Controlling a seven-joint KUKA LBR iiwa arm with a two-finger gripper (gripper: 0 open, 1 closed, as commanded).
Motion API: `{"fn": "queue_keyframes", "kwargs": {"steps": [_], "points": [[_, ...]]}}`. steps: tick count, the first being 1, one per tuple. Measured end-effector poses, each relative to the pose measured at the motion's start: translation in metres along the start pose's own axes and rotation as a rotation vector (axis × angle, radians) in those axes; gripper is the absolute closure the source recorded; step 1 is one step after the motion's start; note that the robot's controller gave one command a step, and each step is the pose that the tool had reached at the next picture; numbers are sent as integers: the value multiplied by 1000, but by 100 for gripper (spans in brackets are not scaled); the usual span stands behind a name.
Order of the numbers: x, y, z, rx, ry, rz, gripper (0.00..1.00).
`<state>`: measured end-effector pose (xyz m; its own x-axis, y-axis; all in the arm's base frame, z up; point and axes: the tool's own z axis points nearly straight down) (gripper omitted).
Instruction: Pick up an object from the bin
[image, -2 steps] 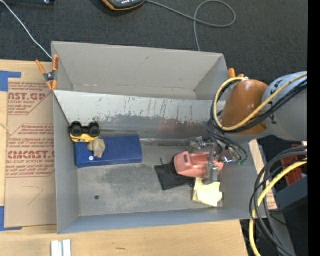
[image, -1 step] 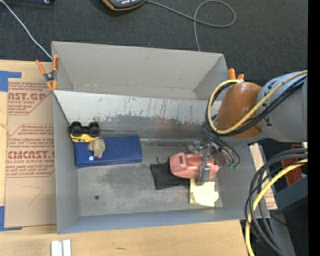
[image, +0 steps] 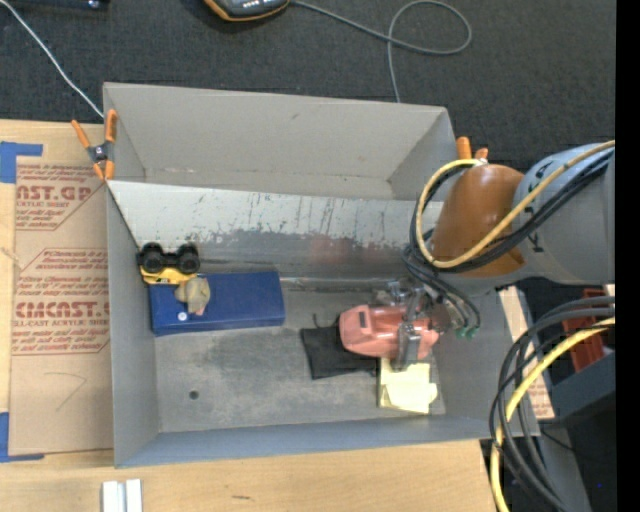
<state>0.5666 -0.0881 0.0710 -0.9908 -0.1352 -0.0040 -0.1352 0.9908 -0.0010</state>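
My gripper (image: 408, 340) is low in the bin's right front part, right over the right end of a pink plastic thing (image: 364, 332) with a rounded body. The pink thing lies partly on a flat black piece (image: 326, 354). Just in front of the gripper lies a pale yellow pad (image: 409, 391), close to the bin's front wall.
A blue flat box (image: 232, 300) lies at the left, with a small beige lump (image: 195, 293) on its left end. A yellow toy car with black wheels (image: 167, 262) sits behind it. The arm with its orange cover and yellow cables comes in over the right rim.
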Motion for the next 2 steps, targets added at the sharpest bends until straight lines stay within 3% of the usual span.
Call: {"fn": "queue_keyframes", "kwargs": {"steps": [2], "points": [[3, 2, -13, -4, 10, 0, 100]]}}
